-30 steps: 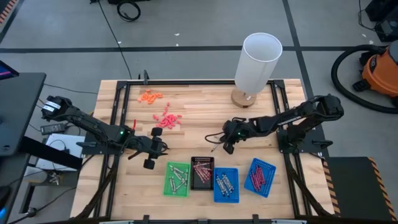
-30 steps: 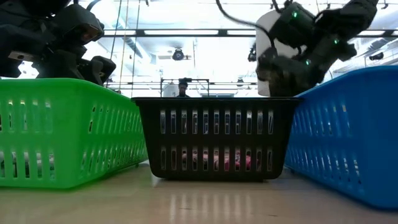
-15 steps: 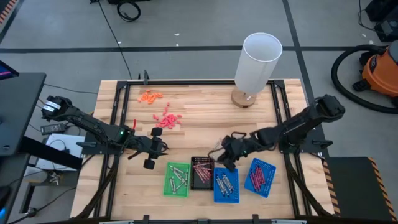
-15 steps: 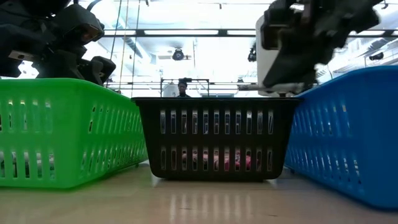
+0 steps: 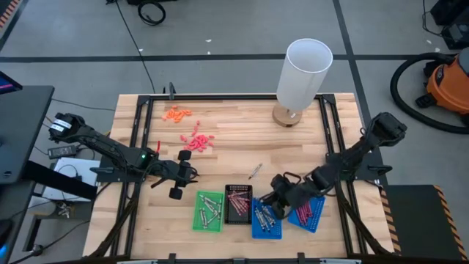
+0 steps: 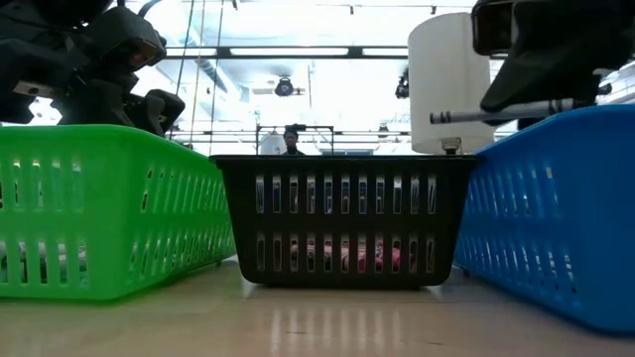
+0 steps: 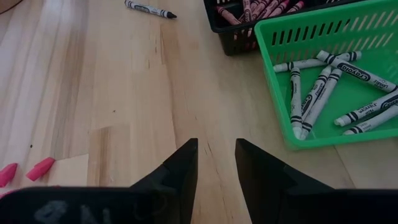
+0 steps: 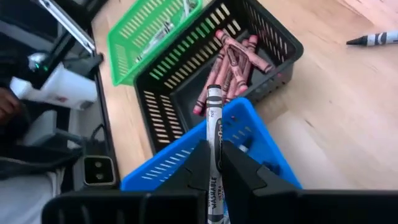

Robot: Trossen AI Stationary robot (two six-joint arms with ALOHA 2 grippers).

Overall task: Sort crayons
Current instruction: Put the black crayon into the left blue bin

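Observation:
My right gripper (image 5: 273,204) hangs over the left blue tray (image 5: 256,227), shut on a grey crayon (image 8: 214,118). In the low view the crayon (image 6: 496,111) lies nearly level above the blue tray's rim (image 6: 556,139). My left gripper (image 7: 216,158) stands open left of the green tray (image 7: 348,124), with nothing between its fingers. Grey crayons (image 7: 323,87) lie in the green tray, and maroon ones (image 8: 236,59) in the black tray (image 5: 238,214). One loose crayon (image 5: 254,171) lies on the table beyond the trays. My right gripper pinches the grey crayon between its two fingers (image 8: 200,163), on the labelled part near its rear end (image 8: 214,149). The crayon lies along the fingers, its front end (image 8: 214,93) sticking out past them. It is lifted clear above the blue tray.
A second blue tray (image 5: 308,209) with pinkish-red crayons stands at the right of the row. A tall white cylinder (image 5: 304,73) stands at the far side. Orange bits (image 5: 176,113) and coral-pink bits (image 5: 198,141) lie at the far left.
My right gripper has swung from the table's middle toward the near edge with the grey crayon, rolling as it went, and now hangs over the left blue tray. The crayon stays in the hold. The loose crayon has stayed where it was.

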